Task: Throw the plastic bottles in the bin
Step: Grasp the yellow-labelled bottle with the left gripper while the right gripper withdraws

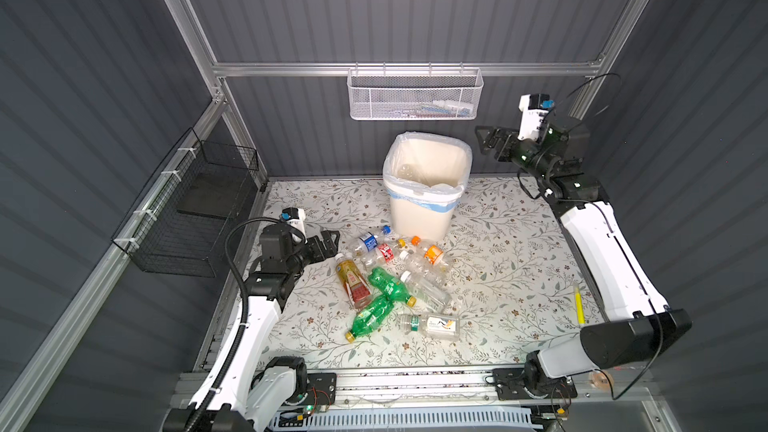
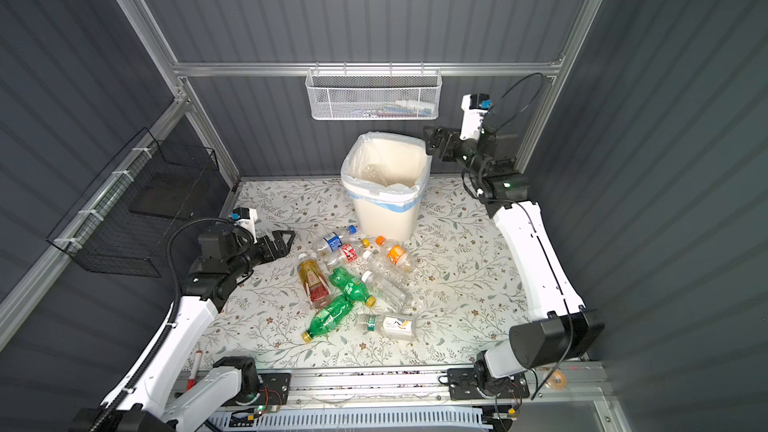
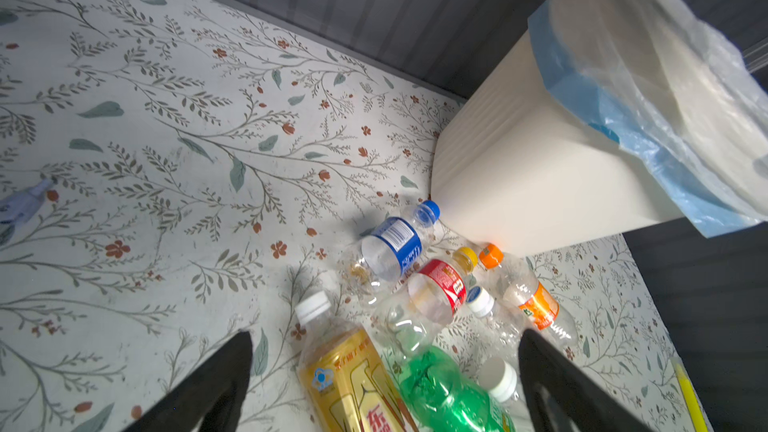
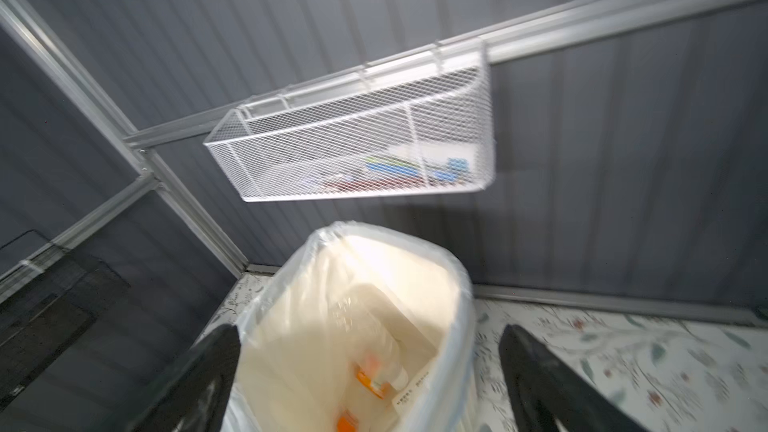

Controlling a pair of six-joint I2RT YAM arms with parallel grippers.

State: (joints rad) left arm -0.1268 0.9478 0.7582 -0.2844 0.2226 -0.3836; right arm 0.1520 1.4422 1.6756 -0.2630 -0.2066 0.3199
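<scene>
Left gripper [image 1: 331,239] spread wide, empty, beside plastic bottles [image 1: 384,284] heaped in front of bin [image 1: 417,214]; right gripper [image 1: 481,140] apart too, up by its rim. Probably light, crushable, slick: grab mid-body, gently.

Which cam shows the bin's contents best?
Right wrist: looks down into the bin, orange-labelled bottles visible, though blurred. Both top views show only a faint clear bottle inside; left wrist shows just its outer wall.

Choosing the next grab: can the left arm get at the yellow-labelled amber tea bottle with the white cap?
Probably yes: the open left pincer hovers just beside the yellow-labelled amber tea bottle, nothing between them; a crumpled green plastic bottle crowds only its far side.
</scene>
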